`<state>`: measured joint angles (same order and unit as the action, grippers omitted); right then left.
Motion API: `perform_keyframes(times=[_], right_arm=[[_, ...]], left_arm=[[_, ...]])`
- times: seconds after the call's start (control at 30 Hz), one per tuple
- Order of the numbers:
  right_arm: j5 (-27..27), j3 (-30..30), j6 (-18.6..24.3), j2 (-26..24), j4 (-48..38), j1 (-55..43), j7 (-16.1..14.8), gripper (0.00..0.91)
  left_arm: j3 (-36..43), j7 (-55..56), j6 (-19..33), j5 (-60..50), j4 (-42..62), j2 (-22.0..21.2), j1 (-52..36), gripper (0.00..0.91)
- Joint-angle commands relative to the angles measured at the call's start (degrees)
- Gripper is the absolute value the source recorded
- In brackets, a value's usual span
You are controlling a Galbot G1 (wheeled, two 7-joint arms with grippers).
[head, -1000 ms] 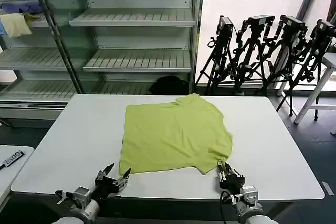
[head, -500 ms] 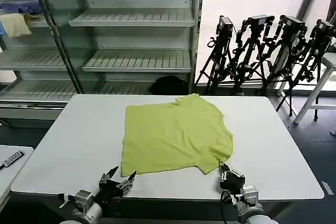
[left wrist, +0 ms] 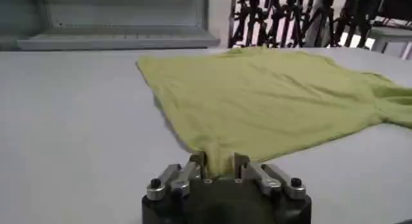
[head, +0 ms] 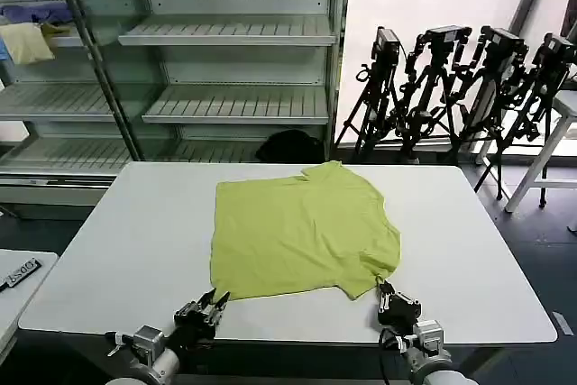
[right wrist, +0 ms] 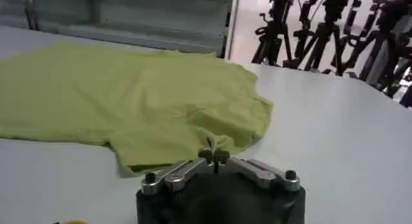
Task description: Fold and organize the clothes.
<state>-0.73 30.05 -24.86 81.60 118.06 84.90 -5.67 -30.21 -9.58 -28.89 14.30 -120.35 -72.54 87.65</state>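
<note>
The clothes are one lime yellow-green collared shirt [head: 302, 232] lying flat in the middle of the white table [head: 126, 241], collar toward the right. My left gripper [head: 215, 299] is at the shirt's near left corner, and in the left wrist view a ridge of hem [left wrist: 217, 156] fills the gap between its fingers [left wrist: 217, 161]. At the near right corner my right gripper [head: 386, 290] is shut on a small pinch of shirt fabric [right wrist: 215, 141], fingertips together [right wrist: 215, 156]. The shirt [left wrist: 270, 96] [right wrist: 129, 96] spreads away from both.
Bare tabletop surrounds the shirt on all sides. Empty metal shelves [head: 234, 33] stand behind, with a pale yellow cloth [head: 27, 42] and a blue-purple cloth [head: 32, 13] at upper left. Camera tripods [head: 469, 78] line the right rear. A second table's corner [head: 18, 281] is at the left.
My left gripper has slid forward to the shirt's near left corner and its fingers have closed in on the hem. The right gripper has stayed put on its corner.
</note>
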Motion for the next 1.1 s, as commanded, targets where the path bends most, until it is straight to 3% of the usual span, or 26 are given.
perform_keyframes(times=[0.03,0.3,0.47,0.63,1.1], right_arm=[[0.06,0.13,1.14,0.06,0.19,-0.04,0.57,0.000],[4.96,0.44,10.59,0.74,2.58,0.11,1.96,0.000],[4.76,0.47,11.33,1.01,3.77,-0.61,3.03,0.000],[3.45,0.50,10.56,0.94,3.17,-2.52,3.31,0.000],[-1.28,-1.42,0.24,0.11,-6.69,-17.00,3.68,0.000]], left_arm=[[0.10,-0.27,-0.24,-0.42,0.60,-0.08,0.00,0.000],[-0.67,1.67,5.93,1.46,1.32,-0.92,-2.02,0.000],[-1.88,1.42,7.70,5.26,0.26,-1.11,-3.94,0.000],[-2.70,1.53,7.31,7.63,-0.28,-1.26,-6.25,0.000],[0.50,4.31,-1.39,5.80,7.77,-1.86,-20.57,0.000]])
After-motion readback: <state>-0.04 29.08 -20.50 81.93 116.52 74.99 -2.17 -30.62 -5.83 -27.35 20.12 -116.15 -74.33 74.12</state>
